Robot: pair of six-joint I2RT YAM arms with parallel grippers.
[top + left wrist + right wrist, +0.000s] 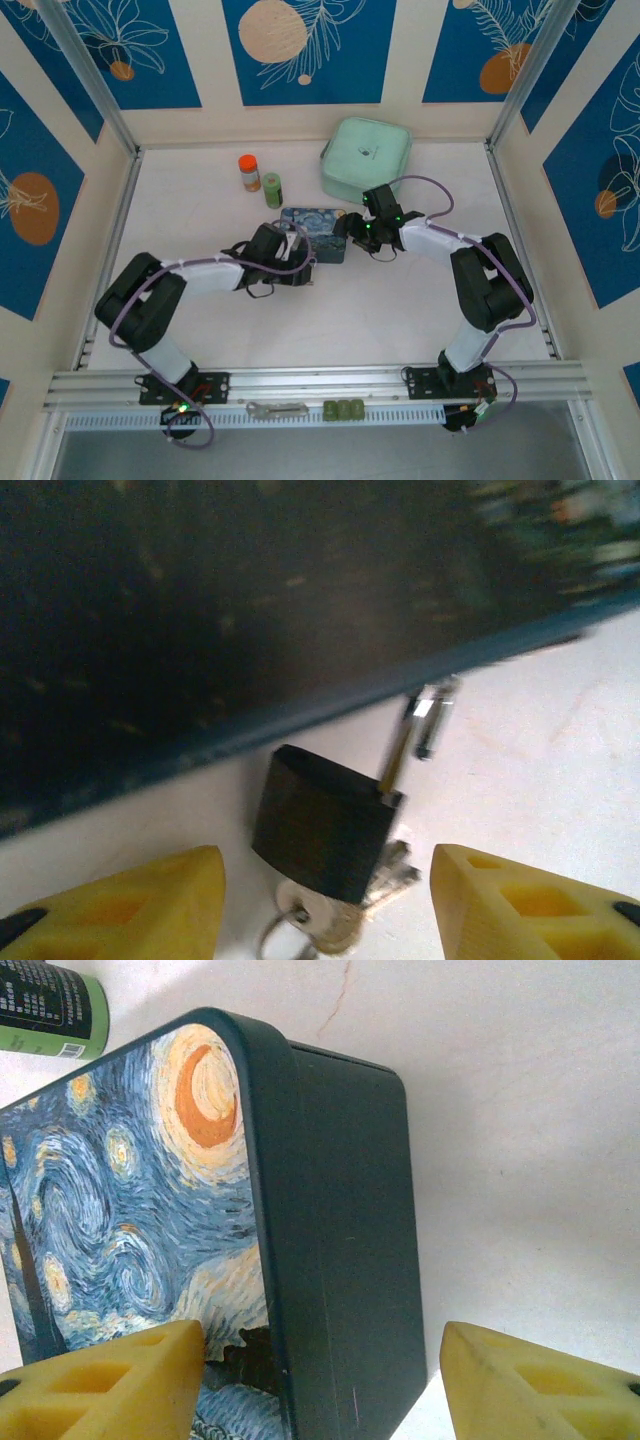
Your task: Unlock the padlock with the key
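**Padlock sits between your left gripper's parted fingers, hard against the tin**

In the left wrist view your left gripper (327, 880) is open, yellow fingers (150, 900) clear of the metal on both sides, and the padlock (320, 825) lies flat on the table (560, 750) just at its 12 o'clock. The lock's long axis runs from 7 to 1 o'clock, with the shackle (405, 740) at the 1 o'clock end nearly touching the tin (200, 630). The key (335, 920) pokes out from under the body at 6 o'clock, partly hidden. The tin's wall shuts off 12 o'clock, so I judge your free room is at 3 o'clock. Your right gripper (322, 1360) stands open astride the tin's edge, gripping nothing, so the left arm is the nearer.
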